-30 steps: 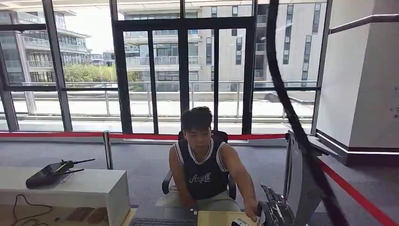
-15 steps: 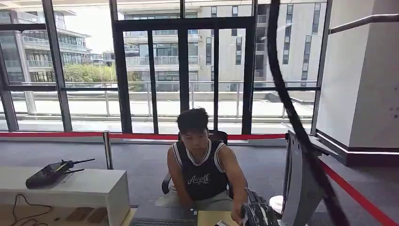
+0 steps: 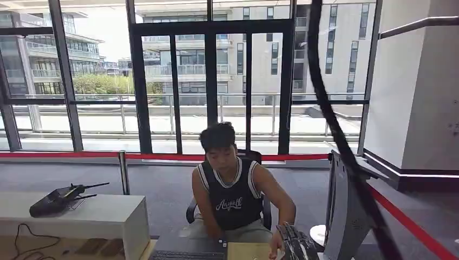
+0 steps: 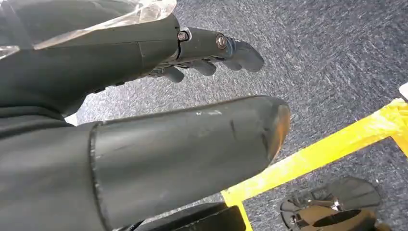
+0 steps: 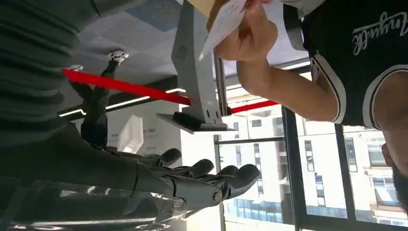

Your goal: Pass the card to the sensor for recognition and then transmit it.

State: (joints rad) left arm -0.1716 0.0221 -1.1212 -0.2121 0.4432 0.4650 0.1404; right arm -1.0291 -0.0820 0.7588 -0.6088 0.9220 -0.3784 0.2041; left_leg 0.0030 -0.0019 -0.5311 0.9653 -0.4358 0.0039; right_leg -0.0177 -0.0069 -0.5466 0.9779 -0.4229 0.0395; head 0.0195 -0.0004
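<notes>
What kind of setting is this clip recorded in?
Probably an office lobby or reception area: floor-to-ceiling glass doors facing other buildings, a red barrier belt across grey carpet, and a person seated at a desk.

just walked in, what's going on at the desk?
The card is now in the person's hand, raised near the grey stand. The robot's right hand is beside it, fingers extended, holding nothing. The left hand hangs over carpet with yellow tape, holding nothing.
</notes>
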